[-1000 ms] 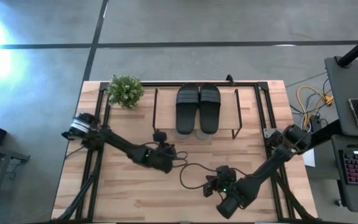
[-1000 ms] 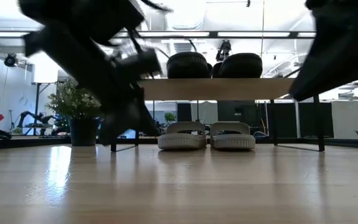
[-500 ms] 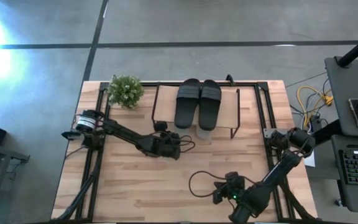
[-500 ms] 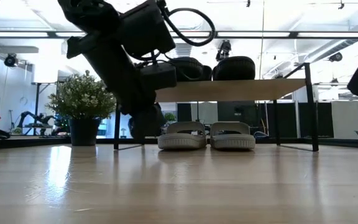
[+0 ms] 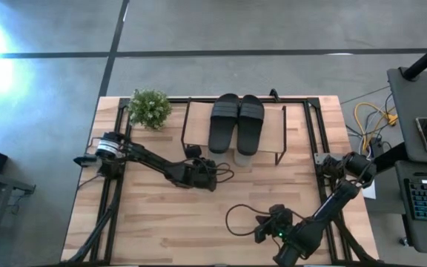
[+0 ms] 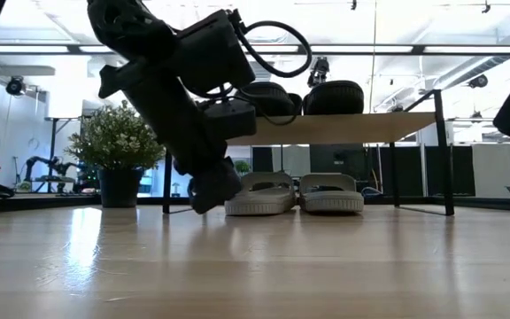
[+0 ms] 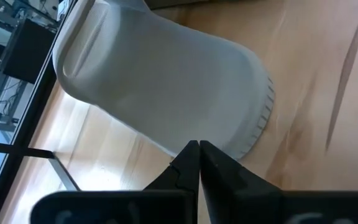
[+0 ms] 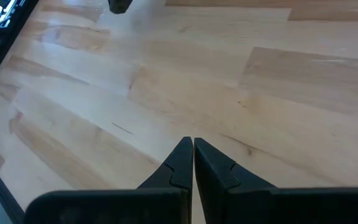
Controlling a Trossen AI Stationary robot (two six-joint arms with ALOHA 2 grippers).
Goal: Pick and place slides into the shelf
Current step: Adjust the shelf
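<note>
The shelf [image 5: 267, 133] stands at the table's far middle on thin black legs. The black slides [image 5: 236, 122] lie side by side on its top board, also seen in the low view [image 6: 306, 94]. The pale slides [image 6: 295, 195] rest sole-down on the table under the board. My left gripper [image 6: 204, 199] is shut and slants down just in front of the left pale slide [image 7: 166, 81], its tips [image 7: 199, 149] at the slide's near end. My right gripper [image 5: 262, 228] is shut, low over bare table near the near edge [image 8: 192, 146]. My left gripper has its shut fingertips [image 7: 191, 152] right at the sole rim of the left pale slide's near end [image 7: 229, 146], coming slanting from above and from the near left. I cannot tell whether they touch it. The slide lies flat on the table.
A potted plant [image 5: 150, 108] stands at the far left corner, left of the shelf. Black frame rails [image 5: 110, 200] run along both table sides. A loose cable [image 5: 236, 211] lies by my right arm. Bare wood spans the table's near half [image 5: 169, 230].
My left gripper moved right and toward the shelf, then sank to table height in front of the left pale slide. My right gripper drew back toward the near right. The black slides on the shelf top now lie slightly turned and farther back than a second ago.
</note>
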